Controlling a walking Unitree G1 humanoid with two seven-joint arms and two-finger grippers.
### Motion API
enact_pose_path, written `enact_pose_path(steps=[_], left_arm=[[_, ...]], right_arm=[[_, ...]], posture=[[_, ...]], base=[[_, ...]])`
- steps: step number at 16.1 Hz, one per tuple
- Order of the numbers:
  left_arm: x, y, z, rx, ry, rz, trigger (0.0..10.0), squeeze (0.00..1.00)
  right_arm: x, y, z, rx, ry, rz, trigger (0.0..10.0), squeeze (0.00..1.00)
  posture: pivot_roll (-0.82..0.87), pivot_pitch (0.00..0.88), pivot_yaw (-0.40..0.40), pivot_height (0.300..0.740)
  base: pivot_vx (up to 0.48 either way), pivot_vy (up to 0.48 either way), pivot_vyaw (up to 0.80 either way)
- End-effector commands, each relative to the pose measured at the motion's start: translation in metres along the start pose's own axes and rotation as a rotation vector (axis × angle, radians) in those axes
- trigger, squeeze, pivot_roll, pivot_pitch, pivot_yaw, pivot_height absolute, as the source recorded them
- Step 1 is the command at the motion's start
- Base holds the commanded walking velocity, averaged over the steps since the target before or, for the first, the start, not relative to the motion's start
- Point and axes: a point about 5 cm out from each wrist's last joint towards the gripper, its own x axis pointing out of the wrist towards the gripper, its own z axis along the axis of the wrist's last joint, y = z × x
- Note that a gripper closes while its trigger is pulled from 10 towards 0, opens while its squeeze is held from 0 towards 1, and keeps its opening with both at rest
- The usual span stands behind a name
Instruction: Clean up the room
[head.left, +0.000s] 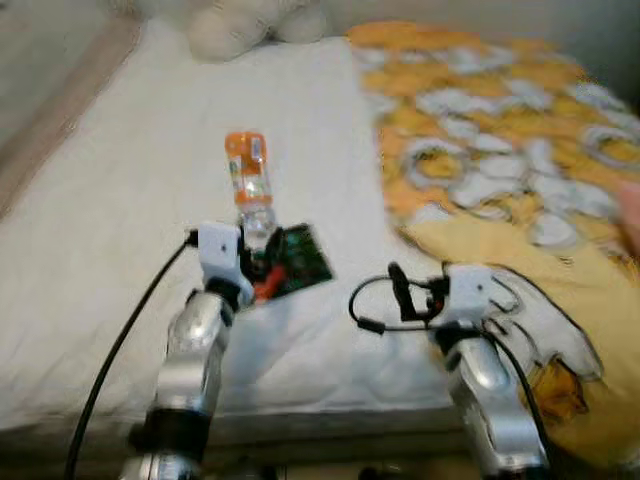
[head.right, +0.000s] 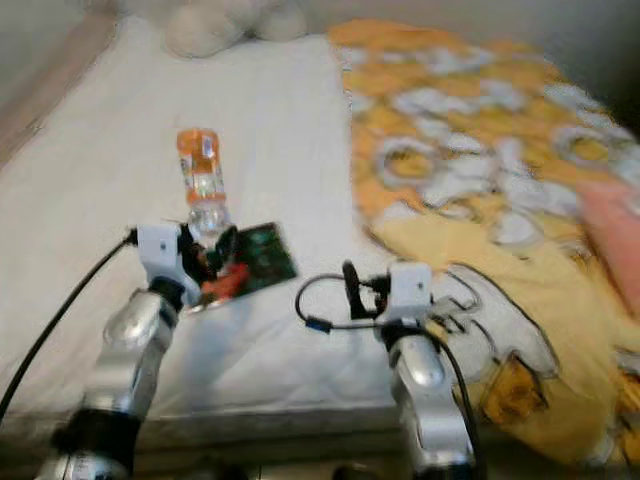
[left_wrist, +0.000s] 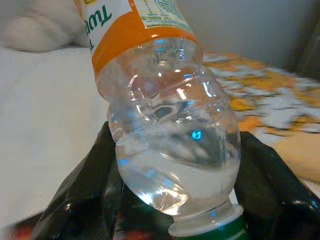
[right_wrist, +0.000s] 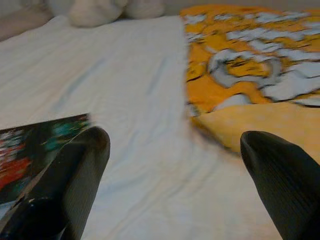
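Observation:
A clear plastic bottle with an orange label sticks up, tilted, over the white bed sheet, cap end toward the wrist. My left gripper is shut on its lower part. In the left wrist view the bottle sits between the black fingers, which press on both sides. A dark green and red packet lies flat on the sheet just right of that gripper. My right gripper hovers open over the sheet near the bed's front edge, with nothing between its fingers and the packet to its left.
A yellow and orange patterned blanket covers the right half of the bed. A white plush toy lies at the head end. A blurred pink shape shows at the right edge. The bed's front edge is close below my arms.

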Motion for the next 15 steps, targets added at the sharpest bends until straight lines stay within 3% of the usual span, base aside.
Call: enact_pose_path(steps=[1, 2, 3, 5, 6, 7, 8, 9, 11, 13, 15], left_arm=[[0.004, -0.014, 0.008, 0.022, -0.034, -0.061, 10.0, 0.00], [0.003, -0.019, 0.006, 0.080, -0.024, -0.091, 10.0, 0.00], [0.003, -0.023, 0.001, 0.267, -0.010, -0.125, 10.0, 0.00], [0.004, -0.014, -0.006, 0.095, 0.028, -0.042, 10.0, 0.00], [0.003, -0.006, -0.009, 0.143, 0.044, -0.020, 10.0, 0.00], [0.002, -0.005, -0.009, 0.155, 0.046, -0.016, 10.0, 0.00], [-0.001, 0.000, -0.009, 0.131, 0.043, -0.004, 10.0, 0.00], [-0.006, 0.002, -0.009, 0.107, 0.031, -0.006, 10.0, 0.00], [-0.007, -0.005, -0.010, 0.062, 0.019, -0.023, 10.0, 0.00], [-0.006, -0.013, -0.009, 0.096, 0.012, -0.069, 10.0, 0.00], [-0.004, -0.010, -0.013, 0.101, 0.036, -0.066, 10.0, 0.00]], right_arm=[[0.001, -0.003, -0.001, -0.016, -0.008, -0.006, 10.0, 0.00], [0.001, -0.003, -0.001, -0.020, -0.007, -0.004, 10.0, 0.00], [0.001, -0.002, -0.002, -0.032, -0.005, 0.005, 10.0, 0.00], [0.003, -0.006, -0.006, -0.020, 0.004, -0.010, 10.0, 0.00], [0.001, -0.021, -0.013, 0.067, 0.022, -0.120, 10.0, 0.00], [0.000, -0.025, -0.016, 0.092, 0.033, -0.160, 10.0, 0.00], [-0.005, -0.029, -0.022, 0.085, 0.051, -0.189, 10.0, 0.00], [-0.011, -0.025, -0.024, 0.020, 0.039, -0.145, 10.0, 0.00], [-0.013, -0.027, -0.025, 0.011, 0.038, -0.150, 10.0, 0.00], [-0.014, -0.031, -0.025, 0.002, 0.031, -0.165, 10.0, 0.00], [-0.014, -0.030, -0.025, -0.004, 0.024, -0.157, 10.0, 0.00]], posture=[[0.07, 0.000, -0.041, 0.740], [0.07, 0.000, -0.041, 0.740], [0.07, 0.000, -0.041, 0.740], [0.08, 0.000, -0.043, 0.740], [0.08, 0.000, -0.051, 0.740], [0.08, 0.000, -0.051, 0.740], [0.10, 0.000, -0.051, 0.740], [0.09, 0.000, -0.043, 0.740], [0.09, 0.000, -0.036, 0.740], [0.09, 0.000, -0.040, 0.740], [0.08, 0.000, -0.033, 0.740]], base=[[0.000, 0.000, -0.75], [0.000, 0.000, -0.75], [0.000, 0.000, -0.75], [0.000, 0.000, -0.72], [0.000, 0.000, -0.59], [0.000, 0.000, -0.59], [0.000, -0.480, -0.58], [0.000, -0.480, -0.57], [0.000, -0.480, -0.58], [0.000, -0.480, -0.58], [0.000, -0.480, -0.59]])
